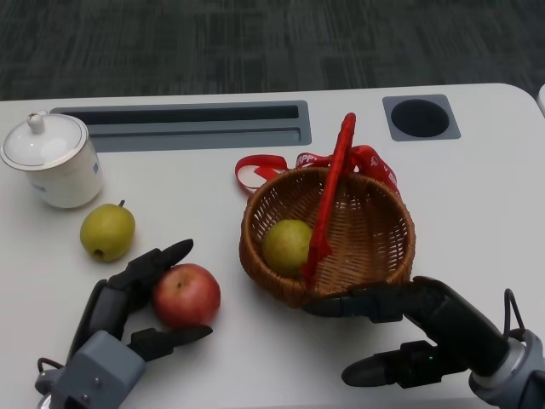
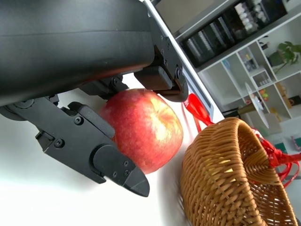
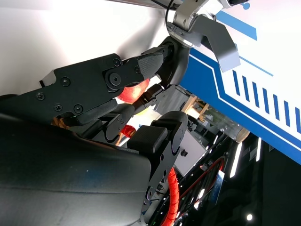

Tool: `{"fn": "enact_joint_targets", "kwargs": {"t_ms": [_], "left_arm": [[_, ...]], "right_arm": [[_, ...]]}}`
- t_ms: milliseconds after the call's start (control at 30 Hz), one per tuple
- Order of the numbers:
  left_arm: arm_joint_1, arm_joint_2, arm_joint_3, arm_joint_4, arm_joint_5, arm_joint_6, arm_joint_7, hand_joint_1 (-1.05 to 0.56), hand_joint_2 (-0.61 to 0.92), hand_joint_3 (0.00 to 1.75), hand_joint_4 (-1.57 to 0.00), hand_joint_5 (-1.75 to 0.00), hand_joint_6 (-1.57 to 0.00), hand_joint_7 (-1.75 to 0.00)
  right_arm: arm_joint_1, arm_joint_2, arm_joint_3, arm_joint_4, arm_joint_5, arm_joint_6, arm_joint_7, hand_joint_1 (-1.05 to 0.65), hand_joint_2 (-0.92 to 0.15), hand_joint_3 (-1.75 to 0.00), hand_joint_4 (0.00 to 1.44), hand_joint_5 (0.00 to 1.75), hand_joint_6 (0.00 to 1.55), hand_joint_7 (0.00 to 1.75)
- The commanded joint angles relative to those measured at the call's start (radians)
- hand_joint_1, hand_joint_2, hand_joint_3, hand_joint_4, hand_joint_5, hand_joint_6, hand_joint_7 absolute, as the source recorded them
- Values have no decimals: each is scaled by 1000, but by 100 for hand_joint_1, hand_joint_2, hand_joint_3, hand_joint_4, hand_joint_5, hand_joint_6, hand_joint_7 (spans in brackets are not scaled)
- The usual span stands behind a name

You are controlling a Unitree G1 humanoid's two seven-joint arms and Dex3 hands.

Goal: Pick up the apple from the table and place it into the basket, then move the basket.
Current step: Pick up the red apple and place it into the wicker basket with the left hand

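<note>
The task is only beginning, judging from how things lie. The apple is sitting on the white surface at the lower left of the head picture, just left of the basket and not yet inside it. The left hand is wrapping around the apple, with fingers lying against its near and far sides in the left wrist picture; whether the fruit is lifting off the surface cannot be told, since it looks as if it is resting there. The right hand is hovering at the lower right of the head picture with its fingers spread and nothing between them, its upper fingers reaching to the basket's near rim, though actual contact is unclear. The basket is already carrying a greenish fruit beneath its red handle. A pear and a lidded white cup are standing at the upper left, apart from the action. Lifting the apple, dropping it into the basket and shifting the basket are all left to do.
</note>
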Motion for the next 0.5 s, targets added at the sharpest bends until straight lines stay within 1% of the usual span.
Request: {"fn": "enact_joint_targets", "kwargs": {"t_ms": [33,233,500], "left_arm": [[24,18,-13,-27,44,-19,72,-11,84,0,-116,-9,-104,-6],[40,24,-20,-67,76,-36,131,-6,82,0,-117,-7,-107,-4],[54,25,-21,-139,122,-76,203,-5,79,0,-120,-6,-110,-3]], "right_arm": [[3,-15,-2,-6,13,7,-1,-47,-88,-1,77,0,70,0],[-3,-13,0,0,7,0,-2,-49,-89,-1,77,0,70,0],[2,-12,0,-2,5,3,-3,-50,-90,0,78,0,70,0]]}}
